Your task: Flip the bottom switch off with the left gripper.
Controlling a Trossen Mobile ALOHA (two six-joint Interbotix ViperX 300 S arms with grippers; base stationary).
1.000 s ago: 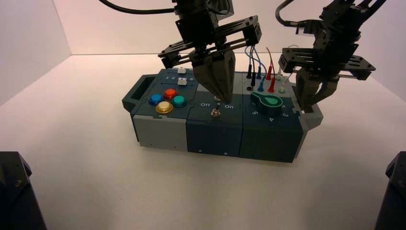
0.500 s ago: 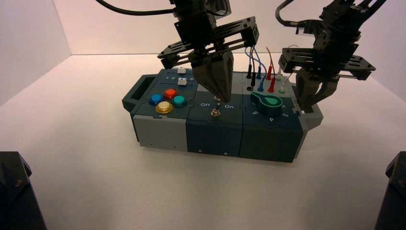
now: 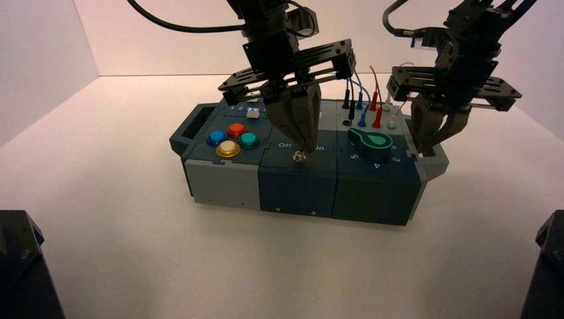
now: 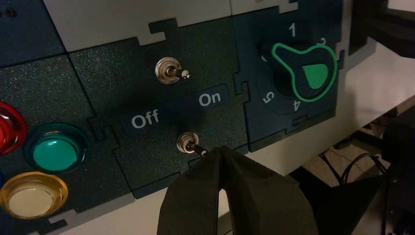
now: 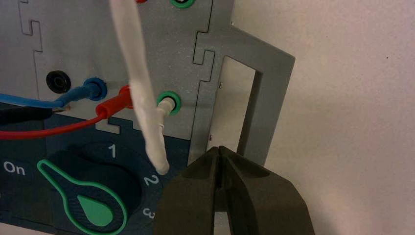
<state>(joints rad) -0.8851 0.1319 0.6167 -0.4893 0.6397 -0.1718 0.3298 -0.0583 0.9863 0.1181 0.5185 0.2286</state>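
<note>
My left gripper (image 4: 220,149) — clenched, tips together — hovers by the bottom toggle switch (image 4: 190,143), its lever toward On.

Your left gripper (image 3: 307,147) hides part of the "On" lettering (image 3: 320,148) from the high view. In your left wrist view, the edge cuts off the red button (image 4: 7,128); in your right, it crops the green-marked knob (image 5: 90,203).

Box parts, left to right
Four buttons (image 3: 232,139) sit on the left, sliders (image 3: 253,113) behind them; two toggle switches (image 4: 178,107), one behind the other, stand in the middle; right of them lies the knob (image 3: 374,142), plugged wires (image 3: 377,113) behind it.
</note>
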